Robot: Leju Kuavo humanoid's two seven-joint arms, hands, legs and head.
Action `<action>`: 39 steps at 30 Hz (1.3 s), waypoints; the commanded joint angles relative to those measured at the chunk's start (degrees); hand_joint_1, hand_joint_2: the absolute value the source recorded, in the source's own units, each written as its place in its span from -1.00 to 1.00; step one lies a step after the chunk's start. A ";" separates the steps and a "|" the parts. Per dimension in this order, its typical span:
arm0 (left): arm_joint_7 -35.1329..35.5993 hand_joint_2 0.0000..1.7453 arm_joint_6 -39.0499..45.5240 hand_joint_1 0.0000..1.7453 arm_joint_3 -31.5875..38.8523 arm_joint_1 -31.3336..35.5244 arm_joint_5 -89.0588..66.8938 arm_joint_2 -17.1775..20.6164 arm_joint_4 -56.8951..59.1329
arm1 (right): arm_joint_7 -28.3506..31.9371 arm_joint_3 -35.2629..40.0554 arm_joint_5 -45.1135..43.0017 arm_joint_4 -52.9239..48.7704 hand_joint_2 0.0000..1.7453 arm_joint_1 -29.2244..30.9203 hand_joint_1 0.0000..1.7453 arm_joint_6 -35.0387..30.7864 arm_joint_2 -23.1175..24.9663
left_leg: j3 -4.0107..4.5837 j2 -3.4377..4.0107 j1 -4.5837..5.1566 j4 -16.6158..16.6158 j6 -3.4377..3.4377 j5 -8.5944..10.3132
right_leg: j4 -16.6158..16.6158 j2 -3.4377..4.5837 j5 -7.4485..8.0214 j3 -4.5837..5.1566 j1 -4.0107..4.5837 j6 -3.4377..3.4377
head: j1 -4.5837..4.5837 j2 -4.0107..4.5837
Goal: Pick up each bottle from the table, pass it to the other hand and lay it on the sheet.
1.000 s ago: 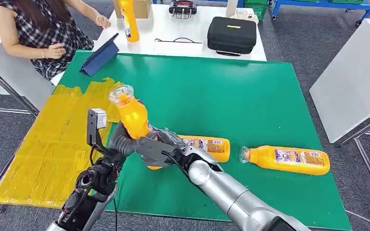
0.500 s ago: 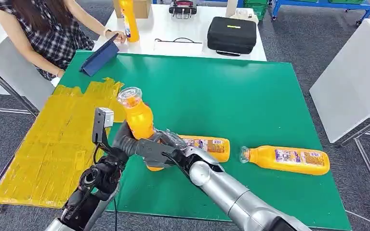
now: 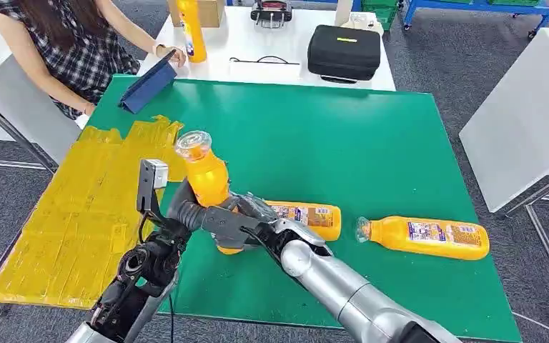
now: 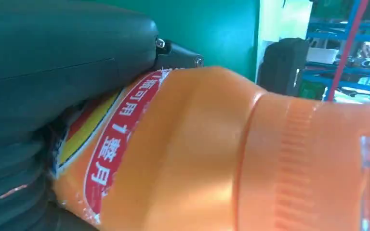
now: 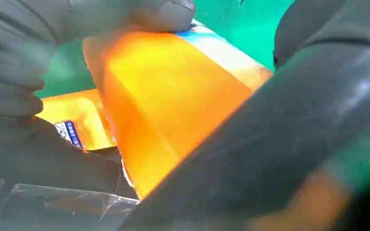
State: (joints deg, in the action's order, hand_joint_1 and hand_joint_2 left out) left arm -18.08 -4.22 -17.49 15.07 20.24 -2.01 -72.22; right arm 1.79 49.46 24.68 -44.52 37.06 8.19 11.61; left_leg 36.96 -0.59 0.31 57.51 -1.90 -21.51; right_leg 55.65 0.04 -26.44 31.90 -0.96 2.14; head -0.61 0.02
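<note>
I find the held bottle (image 3: 206, 182) standing nearly upright above the green surface (image 3: 372, 157), its cap end up and tipped slightly toward the yellow sheet (image 3: 78, 214), its long axis close to vertical. Both robot hands meet at its lower body: the left robot hand (image 3: 186, 211) wraps it from the sheet side, and the right robot hand (image 3: 239, 218) is closed on it from the opposite side, so I judge the pass to be mid-exchange, with neither hand let go. The left wrist view shows dark fingers (image 4: 53, 72) pressed against the label. The sheet lies just beyond the left robot hand, away from the right one; the left is plainly the nearer for laying down. Count: three bottles on this job, one held, one lying bottle (image 3: 307, 216) just behind the right robot hand, another lying bottle (image 3: 429, 237) well out to its far side. One sheet.
</note>
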 commanded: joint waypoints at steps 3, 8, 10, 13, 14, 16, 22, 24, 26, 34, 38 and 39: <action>-1.99 1.00 6.30 1.00 0.32 2.57 -6.18 1.31 0.37 | 0.54 -3.07 -1.09 -0.68 -1.00 0.05 -1.00 -2.59 -3.35 | -0.36 -0.10 -0.06 0.02 0.17 -0.18 | -0.07 -0.16 -0.19 -0.48 0.07 -0.14 | 0.04 0.00; -3.63 1.00 23.57 1.00 3.27 2.31 -25.88 4.34 0.60 | -0.06 -7.88 -0.56 -3.24 -1.00 -0.82 -1.00 -5.29 -6.59 | -0.17 -0.15 -0.03 -0.02 0.11 -0.06 | -0.06 -0.15 -0.09 -0.27 0.04 -0.08 | 0.00 0.00; -2.52 1.00 32.63 1.00 6.40 2.29 -38.67 6.00 2.13 | 0.98 -10.30 0.16 -4.78 -1.00 -1.07 -1.00 -5.24 -8.81 | -0.32 -0.05 -0.06 0.00 0.16 -0.13 | -0.07 -0.08 -0.12 -0.43 0.08 -0.13 | -0.02 0.00; 2.10 1.00 41.06 1.00 10.06 2.88 -57.88 8.05 6.50 | 1.67 -12.98 0.53 -6.74 -1.00 -1.69 -1.00 -4.34 -9.66 | -0.36 0.00 -0.06 -0.04 0.17 -0.12 | -0.09 -0.05 -0.11 -0.45 0.07 -0.14 | 0.00 0.00; 5.53 1.00 42.77 1.00 10.73 3.71 -65.94 8.76 9.56 | 1.59 -13.32 0.90 -6.94 -1.00 -1.65 -1.00 -3.67 -9.55 | -0.24 0.02 -0.05 -0.05 0.14 -0.07 | -0.08 -0.02 -0.06 -0.31 0.06 -0.11 | 0.00 0.00; 4.95 1.00 42.42 1.00 11.66 4.24 -66.18 8.67 10.92 | 1.47 -13.56 1.08 -6.99 -1.00 -1.51 -1.00 -3.38 -9.21 | -0.23 0.05 -0.02 -0.06 0.13 -0.06 | -0.06 0.01 -0.05 -0.27 0.04 -0.10 | -0.02 0.00; 14.18 1.00 44.13 1.00 11.60 7.11 -89.87 10.44 23.75 | 1.25 -12.78 2.16 -4.56 -1.00 0.08 -1.00 -1.05 -7.37 | -0.33 0.08 -0.02 -0.06 0.14 -0.10 | -0.06 0.02 -0.09 -0.39 0.03 -0.10 | 0.00 0.00; 16.31 1.00 42.27 1.00 10.47 9.13 -95.41 10.95 31.67 | 1.69 -12.20 2.16 -3.78 -1.00 0.52 -1.00 -0.28 -7.11 | -0.35 0.10 -0.02 -0.07 0.17 -0.09 | -0.04 0.06 -0.09 -0.40 0.03 -0.12 | -0.02 0.00; 16.09 1.00 39.99 1.00 9.76 10.74 -96.71 10.55 37.55 | 2.05 -11.78 1.97 -3.11 -1.00 1.02 -1.00 0.32 -6.91 | -0.33 0.06 0.01 -0.10 0.15 -0.05 | -0.04 0.02 -0.07 -0.37 0.00 -0.11 | 0.00 0.00; 10.69 1.00 31.09 1.00 8.54 13.21 -96.21 9.66 49.81 | 2.83 -10.46 1.36 -1.40 -1.00 2.03 -1.00 1.83 -6.86 | -0.28 0.07 -0.04 -0.02 0.16 -0.09 | -0.03 0.03 -0.10 -0.36 0.05 -0.10 | -0.02 0.00; 7.83 1.00 29.17 1.00 8.18 12.92 -95.61 9.36 50.99 | 2.98 -10.35 1.26 -1.18 -1.00 1.89 -1.00 1.81 -7.06 | -0.29 0.00 -0.02 -0.03 0.15 -0.09 | -0.04 -0.03 -0.11 -0.38 0.03 -0.09 | 0.02 0.00; 7.83 1.00 29.17 1.00 8.18 12.92 -95.61 9.36 50.99 | 2.98 -10.35 1.26 -1.18 -1.00 1.89 -1.00 1.81 -7.06 | -0.21 -0.08 0.02 -0.05 0.12 -0.03 | -0.02 -0.05 -0.07 -0.32 -0.01 -0.06 | 0.00 0.00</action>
State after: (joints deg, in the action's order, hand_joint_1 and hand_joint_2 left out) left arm -8.68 27.21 -7.37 25.09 -75.65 7.69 -31.69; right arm 4.55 37.03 26.18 -50.31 36.16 9.49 4.55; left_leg 36.97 -0.81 0.31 57.51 -1.86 -21.47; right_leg 55.68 -0.07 -26.45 31.79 -0.96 2.14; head -0.61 0.02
